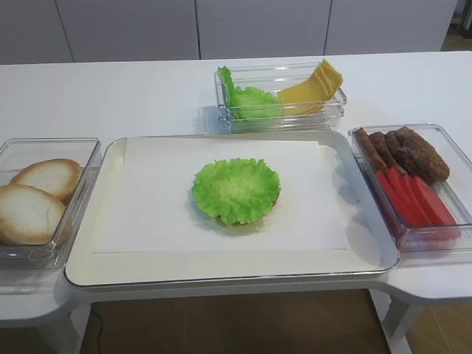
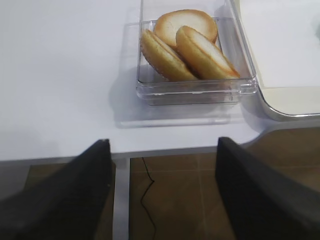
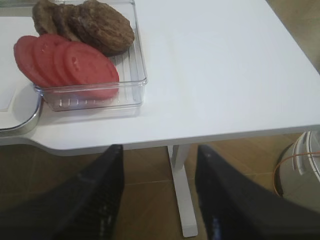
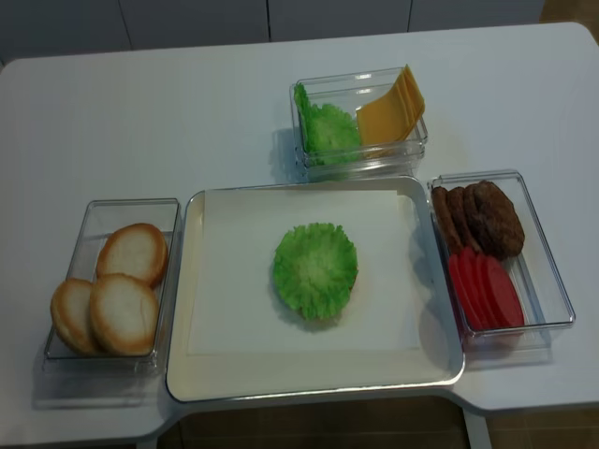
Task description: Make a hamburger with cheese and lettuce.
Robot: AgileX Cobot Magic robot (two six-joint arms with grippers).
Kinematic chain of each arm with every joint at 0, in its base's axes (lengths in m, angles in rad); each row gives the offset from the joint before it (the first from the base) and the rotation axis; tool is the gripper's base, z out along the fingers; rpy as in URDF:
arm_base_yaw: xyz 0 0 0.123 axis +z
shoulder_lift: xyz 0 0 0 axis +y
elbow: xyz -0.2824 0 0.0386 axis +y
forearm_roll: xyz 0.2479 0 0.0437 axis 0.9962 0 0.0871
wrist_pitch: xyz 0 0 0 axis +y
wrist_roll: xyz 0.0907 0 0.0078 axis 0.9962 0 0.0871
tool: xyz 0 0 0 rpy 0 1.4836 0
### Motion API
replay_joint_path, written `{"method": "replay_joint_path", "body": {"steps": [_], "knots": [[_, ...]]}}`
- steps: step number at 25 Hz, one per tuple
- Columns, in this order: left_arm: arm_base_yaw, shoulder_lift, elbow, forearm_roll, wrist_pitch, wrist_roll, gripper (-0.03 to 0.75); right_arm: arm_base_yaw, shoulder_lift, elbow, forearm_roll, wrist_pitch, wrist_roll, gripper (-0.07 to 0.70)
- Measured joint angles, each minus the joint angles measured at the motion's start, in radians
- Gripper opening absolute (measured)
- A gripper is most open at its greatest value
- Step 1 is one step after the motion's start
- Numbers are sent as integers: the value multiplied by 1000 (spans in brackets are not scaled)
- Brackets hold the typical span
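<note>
The tray (image 1: 221, 279) had a shiny metal rim, the bins (image 4: 552, 290) were clear glossy plastic, and the table (image 4: 140, 122) was smooth matt white.

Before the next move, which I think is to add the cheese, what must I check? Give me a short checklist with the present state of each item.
1. Lettuce lies on the tray, about in the middle of the white paper: ok.
2. Bun under the lettuce: only a thin brown edge shows at the leaf's near side; cannot tell if it is centred.
3. Cheese slices stand leaning in the back container, their top edges free to reach: ok.
4. Right gripper open and empty, off the table's near edge: ok.
5. Left gripper open and empty, near the bun container: ok.
6. Nothing stands between the tray and the cheese: ok.
</note>
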Motion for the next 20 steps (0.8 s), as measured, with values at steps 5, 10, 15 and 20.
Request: {"method": "replay_joint_path", "body": {"steps": [5, 10, 15, 20], "knots": [[0, -1, 0, 0, 0, 0, 477, 0, 0, 11, 0, -2, 0, 356], [0, -1, 0, 0, 0, 0, 477, 0, 0, 11, 0, -2, 0, 356], [0, -1, 0, 0, 0, 0, 477, 0, 0, 11, 18, -2, 20, 356], [0, -1, 0, 0, 0, 0, 477, 0, 0, 11, 48, -2, 37, 356]]}}
